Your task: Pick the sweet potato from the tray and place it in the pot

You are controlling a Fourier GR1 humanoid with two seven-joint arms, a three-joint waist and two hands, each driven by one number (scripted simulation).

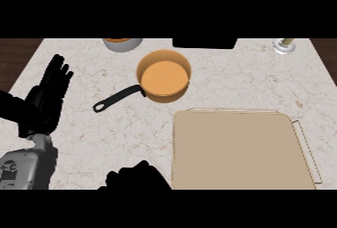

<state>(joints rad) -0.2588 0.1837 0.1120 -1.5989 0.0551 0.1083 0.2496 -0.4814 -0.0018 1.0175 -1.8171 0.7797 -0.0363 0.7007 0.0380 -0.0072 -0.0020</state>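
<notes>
The orange pot (pixel 164 76) stands on the marble counter at the upper middle, its black handle (pixel 118 99) pointing down-left. A beige tray (pixel 240 151) lies at the lower right, and nothing shows on its surface. No sweet potato is visible anywhere. My left hand (pixel 47 95) rests open at the left edge, fingers up, well left of the pot's handle. My right hand (pixel 139 177) is a dark shape at the lower edge, just left of the tray's near-left corner; whatever it may hold is hidden.
A grey cup (pixel 122 43) with an orange inside stands at the counter's far edge, left of the pot. A black block (pixel 204 42) sits at the far middle. A small pale bottle (pixel 285 46) is at the far right corner.
</notes>
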